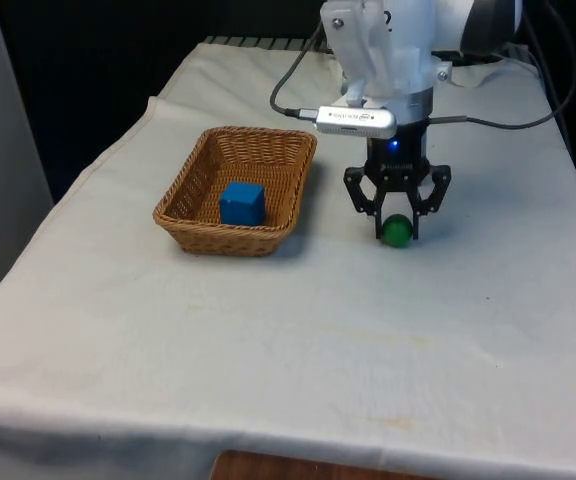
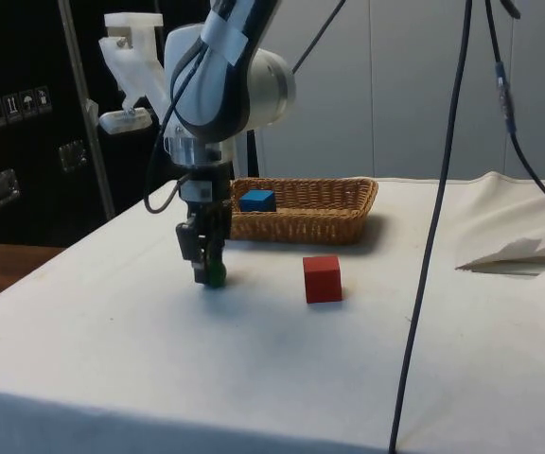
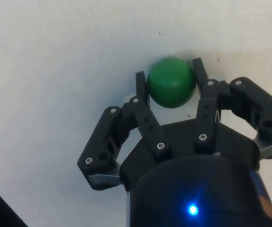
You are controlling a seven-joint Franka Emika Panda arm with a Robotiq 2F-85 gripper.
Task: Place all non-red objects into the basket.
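On the surface sits one basket with one blue cube inside. Beside it, the end effector has its fingers closed around one green ball, low on the cloth. One red cube stands nearby.

green ball between fingers; blue cube in basket

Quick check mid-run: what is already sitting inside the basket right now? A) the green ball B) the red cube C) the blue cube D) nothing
C: the blue cube lies in the basket, while the green ball sits on the cloth between the pincer fingers and the red cube stands on the table.
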